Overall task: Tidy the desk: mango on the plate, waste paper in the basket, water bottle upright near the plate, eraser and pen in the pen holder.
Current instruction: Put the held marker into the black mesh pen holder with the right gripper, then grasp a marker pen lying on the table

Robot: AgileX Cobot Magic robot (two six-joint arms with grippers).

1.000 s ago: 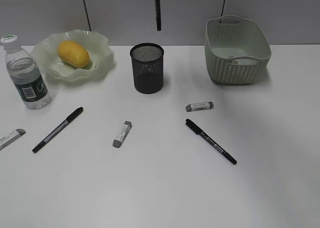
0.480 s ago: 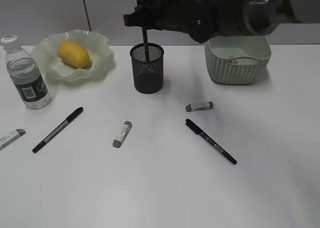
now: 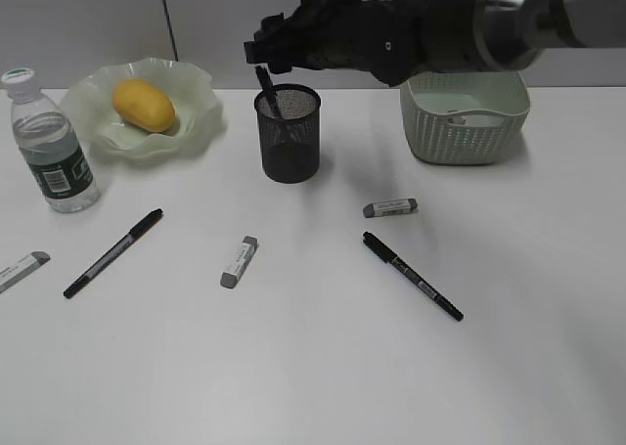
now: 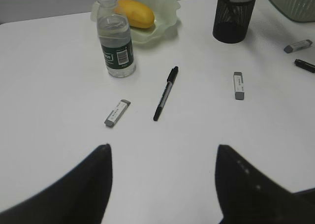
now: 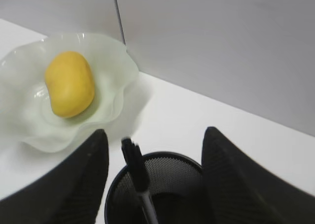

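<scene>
A plain matt grey panelled wall [image 3: 88, 15] fills the background. A thin dark vertical seam [image 3: 168, 20] divides it and leans slightly in the exterior view. To the left of the seam, the panel is an even mid grey with no marks. To the right of the seam, the panel looks paler, most clearly in the right wrist view, where a few faint, unreadable marks sit near its top edge. The left wrist view shows only a narrow grey band of wall, and the seam is not visible there.
</scene>
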